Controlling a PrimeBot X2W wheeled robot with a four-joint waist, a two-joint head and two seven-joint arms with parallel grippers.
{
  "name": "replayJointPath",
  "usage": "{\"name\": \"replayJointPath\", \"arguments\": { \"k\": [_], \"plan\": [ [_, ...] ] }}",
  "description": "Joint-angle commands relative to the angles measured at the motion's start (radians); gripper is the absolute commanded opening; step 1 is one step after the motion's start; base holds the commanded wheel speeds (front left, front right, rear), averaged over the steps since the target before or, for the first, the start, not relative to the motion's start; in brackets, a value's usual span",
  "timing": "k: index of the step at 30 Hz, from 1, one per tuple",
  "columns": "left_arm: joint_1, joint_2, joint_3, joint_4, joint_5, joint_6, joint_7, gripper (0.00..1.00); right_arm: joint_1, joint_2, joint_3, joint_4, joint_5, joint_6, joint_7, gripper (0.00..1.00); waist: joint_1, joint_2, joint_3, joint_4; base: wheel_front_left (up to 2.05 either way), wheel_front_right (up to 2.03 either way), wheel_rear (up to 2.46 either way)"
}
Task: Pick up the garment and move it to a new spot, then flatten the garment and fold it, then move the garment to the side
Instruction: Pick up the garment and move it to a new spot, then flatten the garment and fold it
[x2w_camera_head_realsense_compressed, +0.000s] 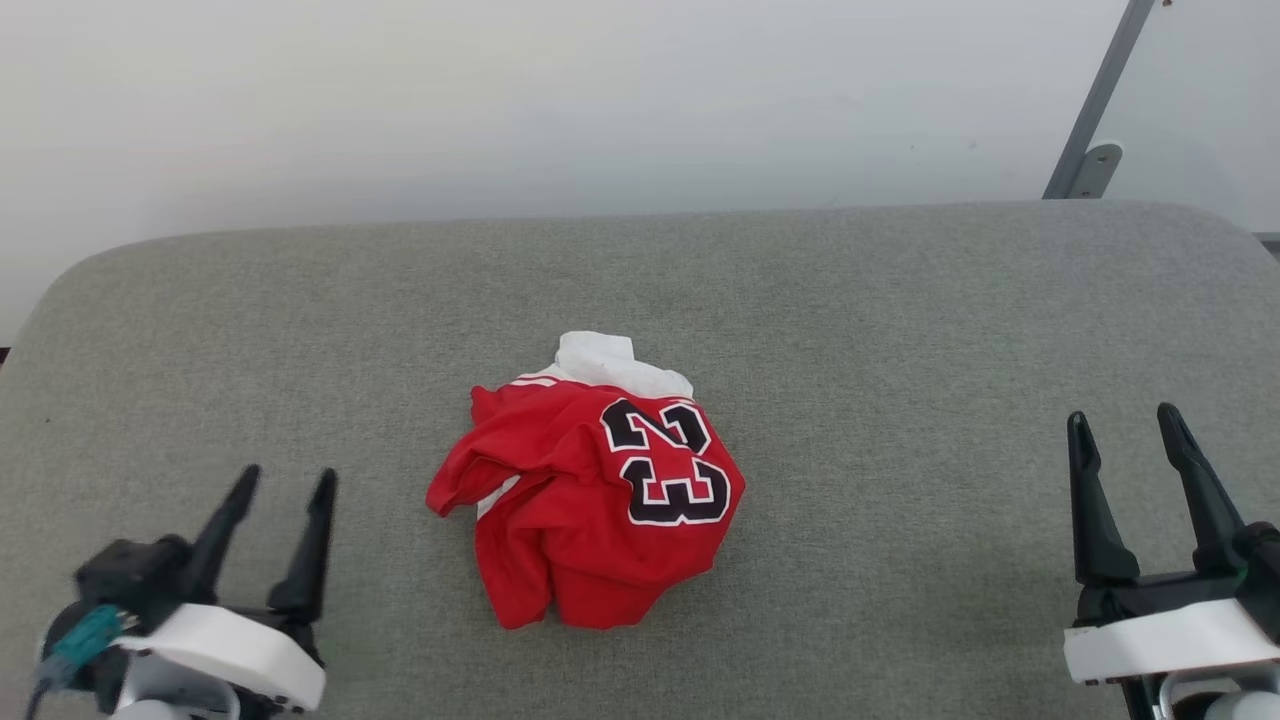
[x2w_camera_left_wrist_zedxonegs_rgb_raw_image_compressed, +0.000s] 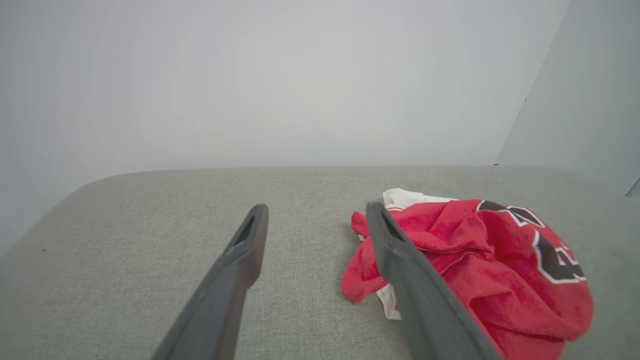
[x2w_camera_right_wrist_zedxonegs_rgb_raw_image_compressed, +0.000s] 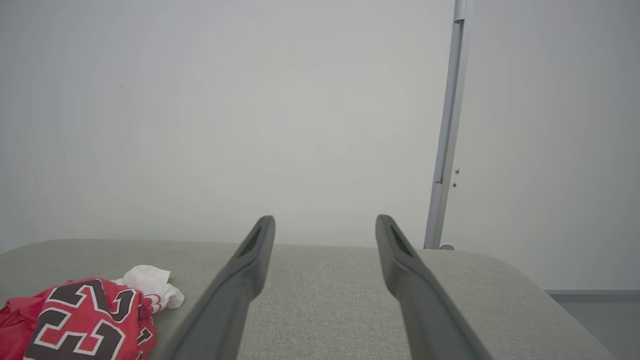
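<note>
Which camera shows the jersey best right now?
The head view: the whole crumpled garment lies unobstructed, its 23 print legible. The left wrist view has it lower right, partly behind one finger of the left tool; the right wrist view cuts it off at its lower left corner.

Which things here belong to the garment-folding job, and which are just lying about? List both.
Job: crumpled red garment on the grey padded surface; left end effector, open; right end effector, open.
Just there: metal post behind the far right corner; white wall.
</note>
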Motion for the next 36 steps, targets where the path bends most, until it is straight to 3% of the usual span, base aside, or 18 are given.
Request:
{"name": "replayJointPath", "arguments": {
  "k": [1,15,36],
  "plan": [
    [0.015,-0.012,0.032,-0.022,0.012,-0.004,-0.007,1.0,0.016,-0.002,-0.002,0.003,0.008,0.0,-0.005,1.0,0.0,-0.0001,-0.001,0.002,0.0,0.0,0.0],
    [0.196,-0.154,0.302,-0.131,0.137,-0.044,-0.008,1.0,0.051,-0.003,-0.021,0.024,0.01,0.0,-0.005,1.0,0.0,-0.0001,-0.009,0.026,0.0,0.0,0.0],
    [0.245,-0.159,0.289,-0.165,0.139,-0.044,-0.008,1.0,0.068,0.015,-0.023,0.017,0.007,0.0,-0.005,1.0,0.0,-0.0001,-0.015,0.042,0.0,0.0,0.0]
  ]
}}
